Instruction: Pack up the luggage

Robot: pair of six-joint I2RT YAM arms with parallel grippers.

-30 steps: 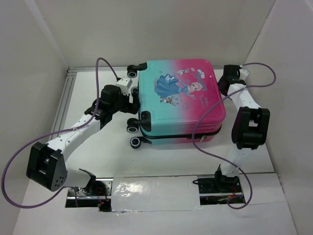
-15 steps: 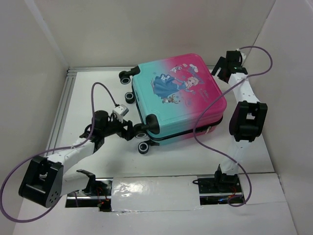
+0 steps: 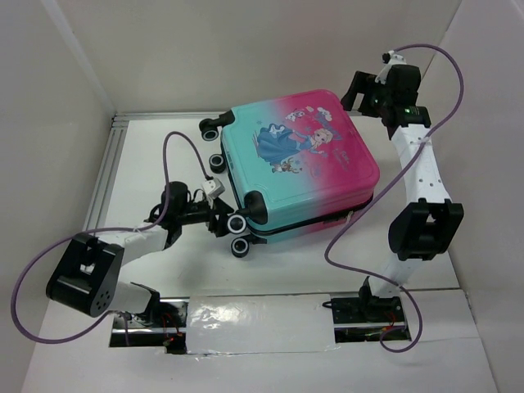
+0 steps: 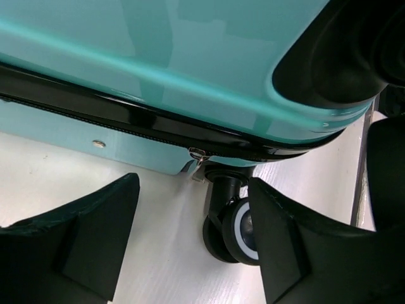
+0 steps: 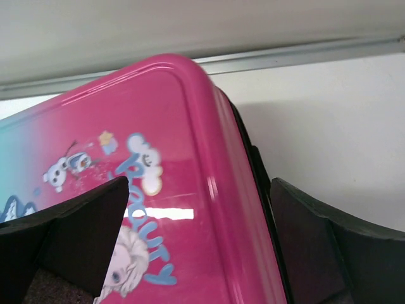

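Note:
The luggage (image 3: pixel 299 164) lies flat and closed on the white table, turned slightly, with its teal end and black wheels (image 3: pixel 238 223) to the left and its pink end to the right. My left gripper (image 3: pixel 221 216) is open, low at the near-left corner. In the left wrist view (image 4: pixel 193 185) a wheel (image 4: pixel 235 231) sits between the fingers, close to the right one, under the black zipper seam (image 4: pixel 126 120). My right gripper (image 3: pixel 354 88) is open above the far-right pink corner. In the right wrist view (image 5: pixel 197 190) its fingers straddle the pink shell edge (image 5: pixel 215 190).
White walls close in the table on the left, back and right. An aluminium rail (image 3: pixel 115 155) runs along the left edge and the back. Purple cables (image 3: pixel 344 246) loop from both arms, one over the luggage's right side. A taped strip (image 3: pixel 262 315) lies between the arm bases.
The luggage was turned a second ago and has since kept still. My left gripper has moved in to the near-left wheel. My right gripper has lifted and moved back over the far-right corner.

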